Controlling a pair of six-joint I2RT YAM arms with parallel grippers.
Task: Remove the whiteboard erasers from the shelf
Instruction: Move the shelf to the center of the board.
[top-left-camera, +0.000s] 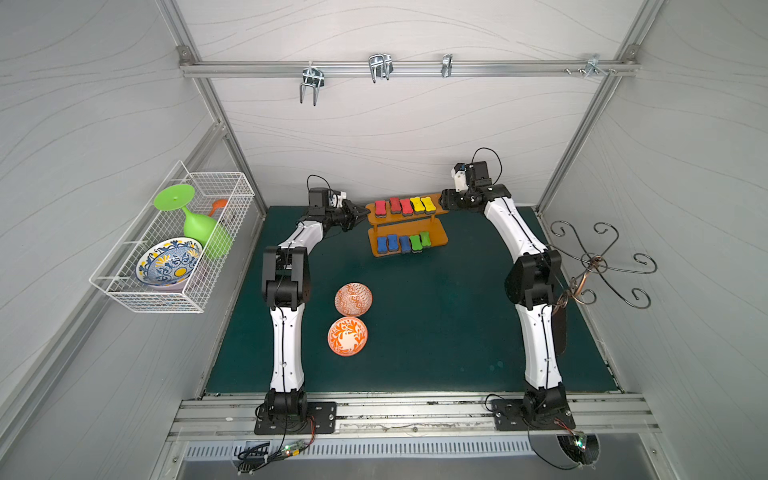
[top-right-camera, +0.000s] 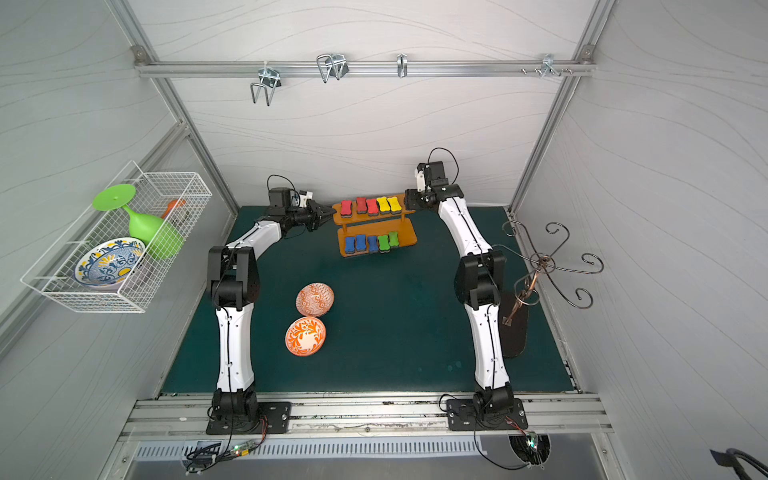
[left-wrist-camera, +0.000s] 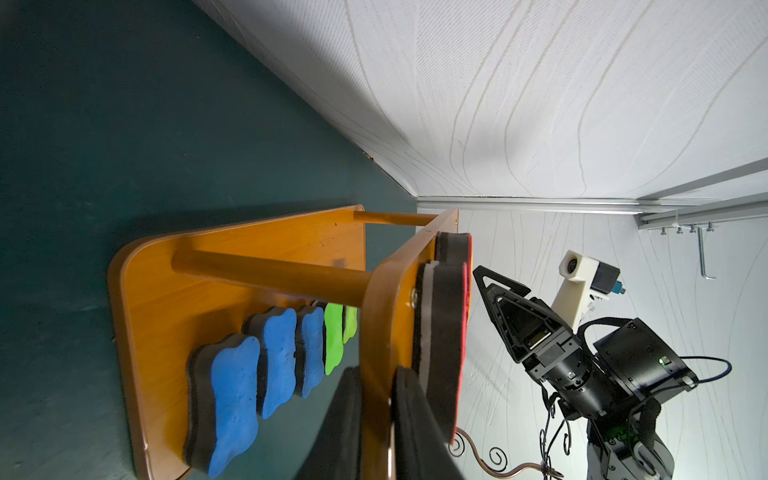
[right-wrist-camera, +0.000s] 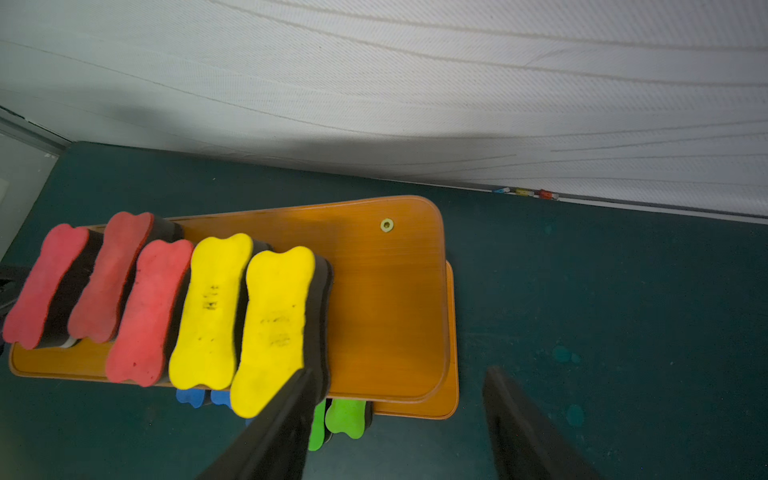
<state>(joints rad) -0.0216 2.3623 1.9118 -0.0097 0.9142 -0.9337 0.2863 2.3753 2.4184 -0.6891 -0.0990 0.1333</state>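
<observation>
**Ten erasers (top-left-camera: 406, 207) sit on the shelf (top-left-camera: 437, 236); left gripper (top-left-camera: 365, 213) grips its top board**

The shelf stands at the far side of the green mat (top-left-camera: 436, 332), close to the back wall and between the two arms. In both top views its top board carries a row of five: three red erasers (top-right-camera: 345, 208) toward the left arm and two yellow erasers (top-right-camera: 393, 204) toward the right arm. The lower board holds another row, three blue erasers (top-left-camera: 392, 241) and then two green erasers (top-left-camera: 415, 242). None lies on the mat.

The left gripper is at the left end of the top board, closed on its edge. In the left wrist view one finger runs under the board and the other over it, with the board pinched between them. The nearest red eraser is just beside the upper finger; whether they touch cannot be told.

The right gripper (right-wrist-camera: 399, 372) is at the right end of the top board, its jaws wide apart and holding nothing. In the right wrist view one finger (right-wrist-camera: 286, 415) crosses the near end of the outermost yellow eraser, and contact cannot be told. The other finger is over bare mat past the end of the boards.

Two orange bowls (top-left-camera: 353, 299) lie just beside each other on the mat, nearer the left arm's base and well apart from the shelf. A wire basket (top-left-camera: 124, 286) hangs on the left wall.
</observation>
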